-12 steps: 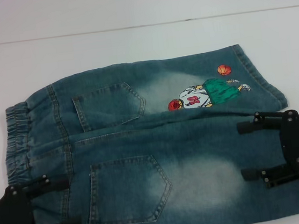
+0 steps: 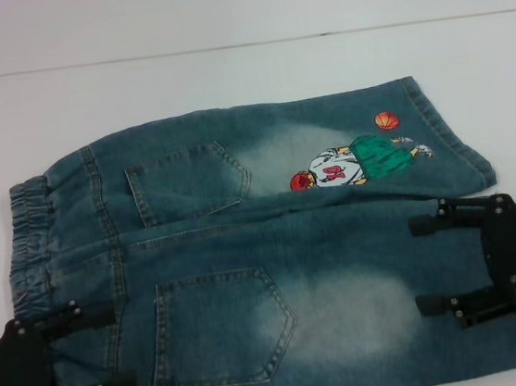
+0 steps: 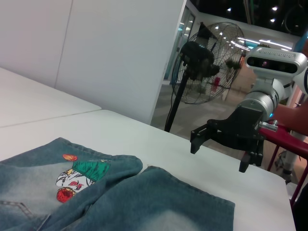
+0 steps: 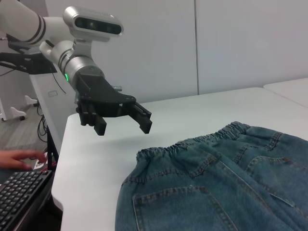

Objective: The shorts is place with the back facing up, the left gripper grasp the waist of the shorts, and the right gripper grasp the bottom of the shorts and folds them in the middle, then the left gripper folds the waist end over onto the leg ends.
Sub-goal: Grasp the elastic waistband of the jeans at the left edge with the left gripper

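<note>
Spread flat on the white counter (image 2: pixel 226 75) across the middle of the head view: the shorts (image 2: pixel 277 275), faded blue-green denim, back side up, with pale worn patches at the centre of each leg. Two five-sided patch pockets with doubled stitch lines, one at upper centre (image 2: pixel 187 182) and one at lower centre (image 2: pixel 219 328). At the left edge of the frame, the waist (image 2: pixel 28 233), a ruched, gathered elastic band. At the right, the leg ends (image 2: pixel 456 128), flat stitched hems with no gathers. Printed on the upper leg, a cartoon basketball player (image 2: pixel 357 163) in white, green and red beside an orange ball.

At lower left, the left end effector (image 2: pixel 108 352), matte black with silver screws, fingers spread apart and released, hovering over the waist corner. At right, the right end effector (image 2: pixel 426 262), same black two-fingered build, fingers spread wide and released over the lower leg close to its hem. In the left wrist view, a black pedestal fan (image 3: pixel 207 67) beyond the counter.
</note>
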Controlling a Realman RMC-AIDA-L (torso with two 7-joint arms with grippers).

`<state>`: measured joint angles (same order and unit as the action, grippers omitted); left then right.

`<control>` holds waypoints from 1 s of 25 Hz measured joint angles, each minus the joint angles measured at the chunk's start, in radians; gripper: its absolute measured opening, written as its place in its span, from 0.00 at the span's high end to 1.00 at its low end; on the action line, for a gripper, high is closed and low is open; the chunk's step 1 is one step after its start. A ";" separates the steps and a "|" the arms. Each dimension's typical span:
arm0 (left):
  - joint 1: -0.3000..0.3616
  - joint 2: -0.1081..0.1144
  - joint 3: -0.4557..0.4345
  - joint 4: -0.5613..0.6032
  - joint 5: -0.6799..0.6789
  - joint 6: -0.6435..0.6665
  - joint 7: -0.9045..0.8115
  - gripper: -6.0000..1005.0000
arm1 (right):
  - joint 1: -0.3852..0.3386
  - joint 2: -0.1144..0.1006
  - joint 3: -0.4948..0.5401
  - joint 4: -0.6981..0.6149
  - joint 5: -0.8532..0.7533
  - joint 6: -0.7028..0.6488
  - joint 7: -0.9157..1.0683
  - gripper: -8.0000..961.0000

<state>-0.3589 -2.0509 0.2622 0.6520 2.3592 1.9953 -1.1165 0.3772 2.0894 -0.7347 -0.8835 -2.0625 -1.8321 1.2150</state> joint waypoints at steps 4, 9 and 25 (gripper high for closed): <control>0.003 -0.004 -0.004 0.021 0.000 -0.005 -0.020 0.13 | 0.001 0.001 0.000 0.000 0.000 0.002 0.000 0.01; 0.015 -0.011 -0.012 0.099 -0.003 -0.040 -0.119 0.13 | 0.004 0.001 0.000 0.000 0.002 0.002 0.000 0.01; 0.033 -0.086 0.004 0.487 0.210 -0.132 -0.476 0.13 | 0.008 0.003 0.008 0.024 0.007 0.055 -0.027 0.02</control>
<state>-0.3256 -2.1365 0.2665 1.1390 2.5687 1.8629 -1.5929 0.3854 2.0923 -0.7270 -0.8590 -2.0557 -1.7775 1.1876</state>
